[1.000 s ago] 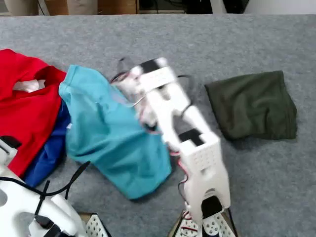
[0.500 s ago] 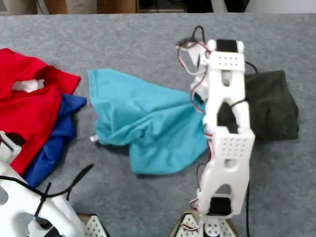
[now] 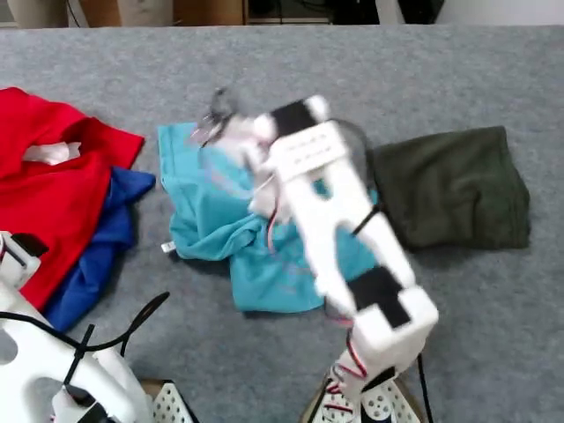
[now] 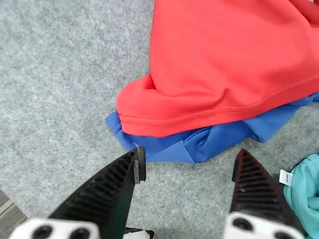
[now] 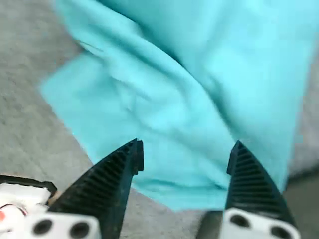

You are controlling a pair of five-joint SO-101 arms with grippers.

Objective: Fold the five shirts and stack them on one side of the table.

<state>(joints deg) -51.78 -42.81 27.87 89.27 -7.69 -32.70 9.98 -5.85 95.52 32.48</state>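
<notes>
Right wrist view: right gripper [image 5: 187,147] spread wide, empty, over rumpled soft teal shirt [image 5: 199,74]; left gripper [image 4: 190,155] likewise wide, empty.

A: Logged: right arm [image 3: 339,220], white plastic shell, black servo blocks, a dotted panel [image 3: 308,152] near the wrist. Thin red, white and black wires [image 3: 354,359] trail along it.
B: The left arm [image 3: 35,370] has the same white shell, rounded, with a black cable [image 3: 115,328] arcing over it.
A: On the left gripper [image 4: 191,162], black fingers [image 4: 117,184], ribbed inner faces, white mounts [image 4: 60,231] with round dark screw holes.
B: The right gripper [image 5: 186,152] matches it: black ribbed pair, white mounts, dark holes.
</notes>
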